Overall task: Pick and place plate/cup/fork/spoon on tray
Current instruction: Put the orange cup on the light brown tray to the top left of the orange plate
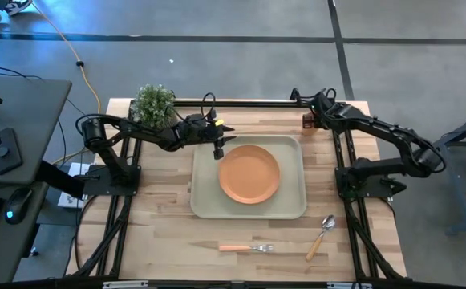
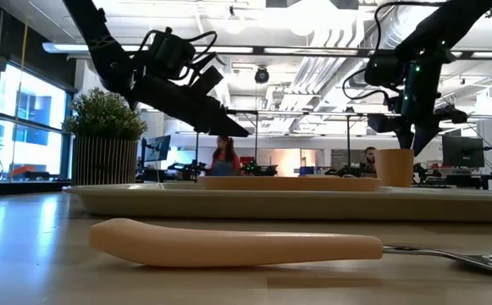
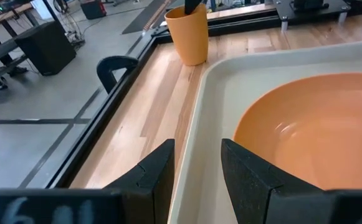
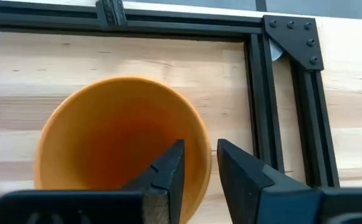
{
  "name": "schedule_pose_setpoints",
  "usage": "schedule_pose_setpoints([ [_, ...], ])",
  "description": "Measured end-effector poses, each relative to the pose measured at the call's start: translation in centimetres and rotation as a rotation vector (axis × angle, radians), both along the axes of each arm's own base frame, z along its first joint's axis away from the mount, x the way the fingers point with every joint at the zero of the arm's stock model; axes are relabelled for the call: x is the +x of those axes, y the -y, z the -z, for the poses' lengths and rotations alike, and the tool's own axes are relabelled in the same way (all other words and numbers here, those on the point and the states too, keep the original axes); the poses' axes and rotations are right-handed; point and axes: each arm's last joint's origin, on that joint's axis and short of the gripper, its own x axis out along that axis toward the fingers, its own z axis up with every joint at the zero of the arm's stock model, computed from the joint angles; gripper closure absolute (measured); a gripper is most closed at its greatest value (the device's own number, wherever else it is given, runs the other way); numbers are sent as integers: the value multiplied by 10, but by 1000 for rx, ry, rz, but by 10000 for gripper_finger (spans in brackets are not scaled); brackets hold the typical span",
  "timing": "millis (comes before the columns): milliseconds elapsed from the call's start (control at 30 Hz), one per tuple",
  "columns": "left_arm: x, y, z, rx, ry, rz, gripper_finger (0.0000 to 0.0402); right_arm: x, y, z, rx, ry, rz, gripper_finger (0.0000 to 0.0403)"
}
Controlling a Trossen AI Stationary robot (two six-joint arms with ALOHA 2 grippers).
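The orange plate (image 1: 249,174) lies flat on the pale tray (image 1: 293,205) at the table's middle. My left gripper (image 1: 219,150) hangs open and empty above the tray's far left rim (image 3: 196,118), beside the plate (image 3: 311,124). The orange cup (image 1: 309,122) stands upright on the table just beyond the tray's far right corner. My right gripper (image 4: 200,162) is open and points down at the cup. One finger is inside the cup (image 4: 115,137) and one is outside its wall. The fork (image 1: 245,248) and the spoon (image 1: 322,235) lie on the table near the front edge. My right gripper comes at the cup from above with one finger (image 4: 168,174) inside and the other outside the wall at the rim (image 4: 204,155). A gap shows between the fingers, and I cannot tell whether either touches the wall. The cup stands on the table.
A potted green plant (image 1: 154,104) stands at the far left corner. A black metal frame (image 4: 261,93) runs along the far edge close behind the cup. The fork's handle (image 2: 237,244) lies close before the low camera. People sit in the room beyond.
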Motion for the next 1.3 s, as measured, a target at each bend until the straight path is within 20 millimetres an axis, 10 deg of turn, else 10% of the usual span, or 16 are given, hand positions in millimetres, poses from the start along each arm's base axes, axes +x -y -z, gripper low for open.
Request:
schedule_pose_setpoints([
  [500,-6,0,-26,77,65,-42,280,56,-18,-14,-245,53,-423,399],
  [800,2,-2,-67,66,183,-54,280,115,-77,-42,-671,119,-593,401],
  [1300,14,56,-74,223,134,110,280,175,-169,-16,-959,-137,-786,402],
])
